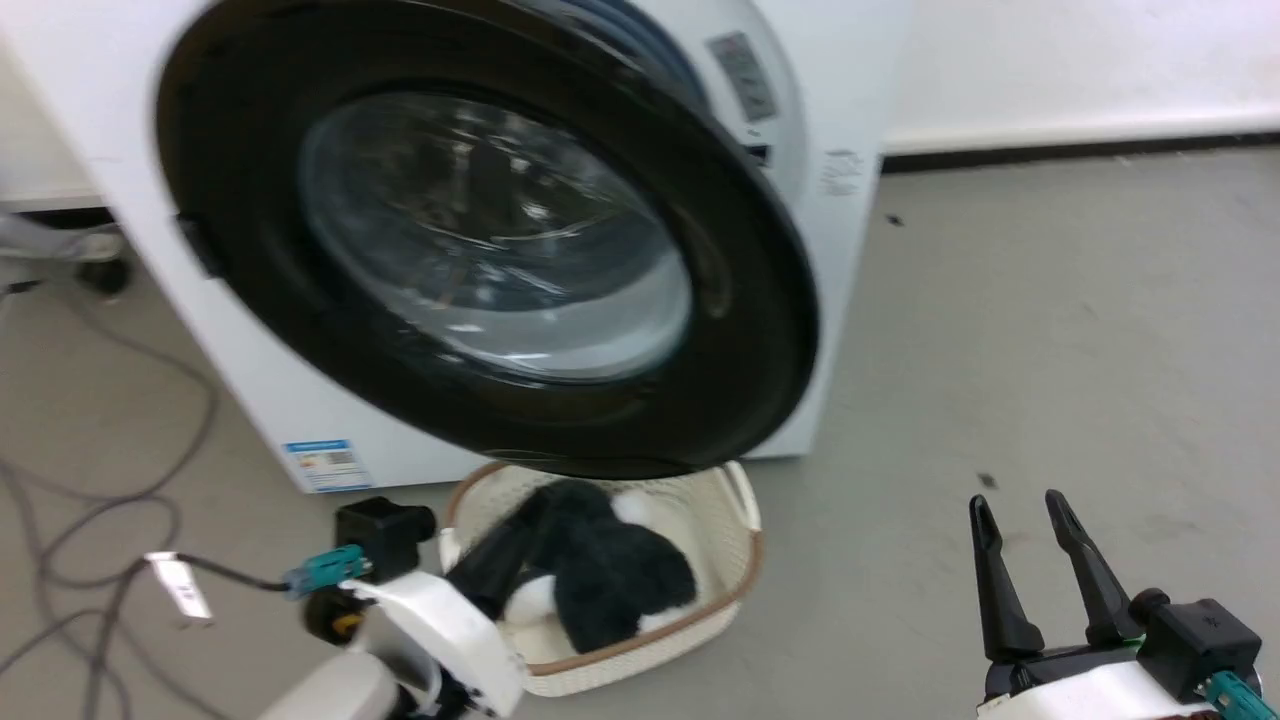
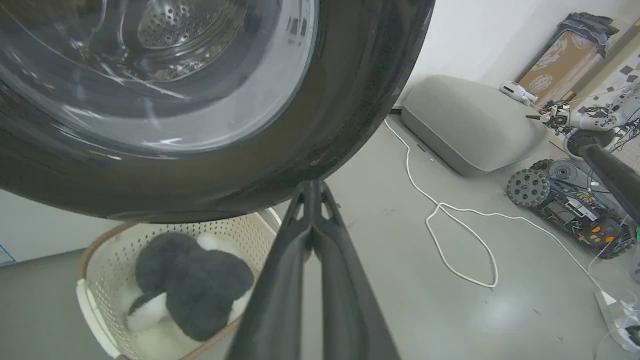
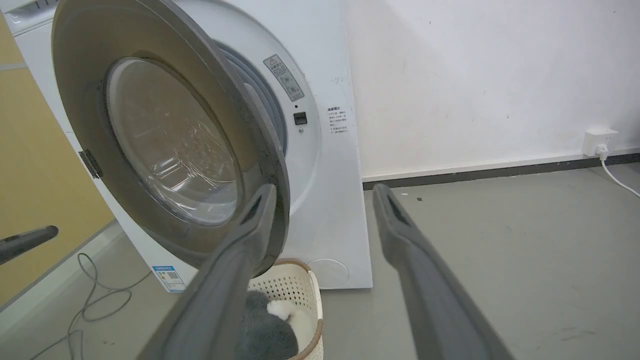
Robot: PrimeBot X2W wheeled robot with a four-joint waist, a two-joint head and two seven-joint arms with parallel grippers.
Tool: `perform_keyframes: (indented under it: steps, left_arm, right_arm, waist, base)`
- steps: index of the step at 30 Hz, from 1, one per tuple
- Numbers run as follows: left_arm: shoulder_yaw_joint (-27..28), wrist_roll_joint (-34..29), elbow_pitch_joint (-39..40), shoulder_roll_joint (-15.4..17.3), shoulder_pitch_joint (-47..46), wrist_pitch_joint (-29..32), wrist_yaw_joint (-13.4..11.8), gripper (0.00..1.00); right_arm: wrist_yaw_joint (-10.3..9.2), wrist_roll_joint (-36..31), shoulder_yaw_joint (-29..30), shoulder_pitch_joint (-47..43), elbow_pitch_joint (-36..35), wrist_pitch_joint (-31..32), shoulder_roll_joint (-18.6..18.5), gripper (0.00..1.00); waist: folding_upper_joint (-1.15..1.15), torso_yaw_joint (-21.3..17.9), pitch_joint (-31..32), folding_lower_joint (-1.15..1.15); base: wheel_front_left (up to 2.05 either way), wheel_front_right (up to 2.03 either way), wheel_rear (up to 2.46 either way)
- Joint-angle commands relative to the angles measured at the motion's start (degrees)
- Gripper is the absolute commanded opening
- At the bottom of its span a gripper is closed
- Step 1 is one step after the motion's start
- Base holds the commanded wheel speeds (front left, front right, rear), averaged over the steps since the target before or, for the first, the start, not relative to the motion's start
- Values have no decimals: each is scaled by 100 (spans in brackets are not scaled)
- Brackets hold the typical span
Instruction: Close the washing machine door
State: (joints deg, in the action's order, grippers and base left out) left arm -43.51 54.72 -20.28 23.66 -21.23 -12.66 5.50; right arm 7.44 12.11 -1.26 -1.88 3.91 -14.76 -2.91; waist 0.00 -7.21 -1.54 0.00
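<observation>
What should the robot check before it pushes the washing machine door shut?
1. Large round black-rimmed glass door latched: not ok, it stands ajar from the white front-loading washing machine.
2. Left gripper shut, tips at the door's lower rim: ok; whether they touch, cannot tell.
3. Right gripper out of the door's way: ok, open over the grey floor.
4. Cream perforated plastic basket with the dark-and-white plush toy clear of the door's swing: cannot tell.
5. Nothing caught behind the door: cannot tell, mostly hidden.
</observation>
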Motion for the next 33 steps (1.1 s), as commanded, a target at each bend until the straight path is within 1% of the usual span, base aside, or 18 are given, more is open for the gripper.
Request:
perform_keyframes:
  steps: [1,3,5,6,8,9,11,12,13,14,16,19,22,26,30,31,32,33]
  left_arm:
    - [70,-338,173,145,98,-143,-150,0]
    - [298,-848,442,322,251,-219,-488,0]
    - [814,-1252,909,324,520,-228,-811,0]
    - [1612,-1785,1560,228,1159,-231,-1174,0]
    - [2017,-2139,1873,146,1588,-232,-1299,0]
    - [2213,-2256,2000,54,1790,-232,-1337,0]
    - [2565,-2458,2218,-166,2139,-232,-1328,0]
    - [2708,-2551,2294,-284,2298,-232,-1299,25]
    - [2826,-2627,2325,-398,2448,-232,-1259,82]
    - [2897,-2750,2318,-461,2574,-233,-1206,100]
    - [2972,-3078,2305,-538,2745,-233,-1104,100]
    - [3041,-3356,2227,-747,2906,-233,-938,100]
    - [3029,-3544,2045,-932,2993,-233,-795,100]
    - [3179,-3768,1989,-1144,2976,-233,-689,100]
    - [3309,-3980,1976,-1249,2940,-233,-518,100]
    - [3337,-4018,1980,-1281,2930,-233,-481,100]
    - [3357,-4064,1986,-1306,2919,-233,-444,100]
    - [3364,-4117,1991,-1331,2909,-233,-415,100]
  right_arm:
    - [5,-5,-21,-84,-27,-24,3,100]
    - [5,13,-48,-113,-54,-24,3,100]
    - [5,6,-116,-145,-65,-24,3,100]
    - [5,-32,-169,-197,-70,-24,3,100]
    - [5,-48,-204,-218,-67,-24,3,100]
    - [5,-51,-218,-228,-64,-24,3,100]
    - [5,-59,-244,-249,-50,-24,3,100]
    - [5,-61,-258,-258,-45,-24,3,100]
    - [5,-60,-268,-264,-44,-24,3,100]
    - [5,-54,-281,-265,-41,-24,3,100]
    - [5,-40,-331,-274,-16,-24,3,100]
    - [5,-31,-368,-296,22,-24,3,100]
    - [5,-36,-387,-291,48,-24,3,100]
    - [5,-29,-380,-277,48,-24,3,100]
    - [5,-16,-406,-311,55,-24,1,100]
    - [5,-27,-423,-309,66,-24,-14,44]
    - [5,-27,-439,-301,69,-24,-34,3]
    - [5,-12,-484,-293,81,-24,-69,0]
  waist:
    - [0,370,225,0]
    - [0,525,274,0]
    - [0,671,312,0]
    - [0,840,366,0]
    - [0,917,400,0]
    - [0,947,415,0]
    - [0,993,442,0]
    - [0,1005,450,0]
    - [0,1013,453,0]
    - [0,1015,455,0]
    - [0,1016,471,0]
    - [0,1036,486,0]
    - [0,1041,475,0]
    - [0,1050,443,0]
    - [0,1084,392,0]
    - [0,1092,372,0]
    - [0,1103,348,0]
    - [0,1119,324,0]
  base:
    - [0,0,0]
    - [0,0,0]
    - [0,0,0]
    - [0,0,0]
    - [0,0,0]
    - [0,0,0]
    - [0,0,0]
    - [0,0,0]
    - [0,0,0]
    - [0,0,0]
    - [0,0,0]
    - [0,0,0]
    - [0,0,0]
    - [0,0,0]
    - [0,0,0]
    - [0,0,0]
    - [0,0,0]
    - [0,0,0]
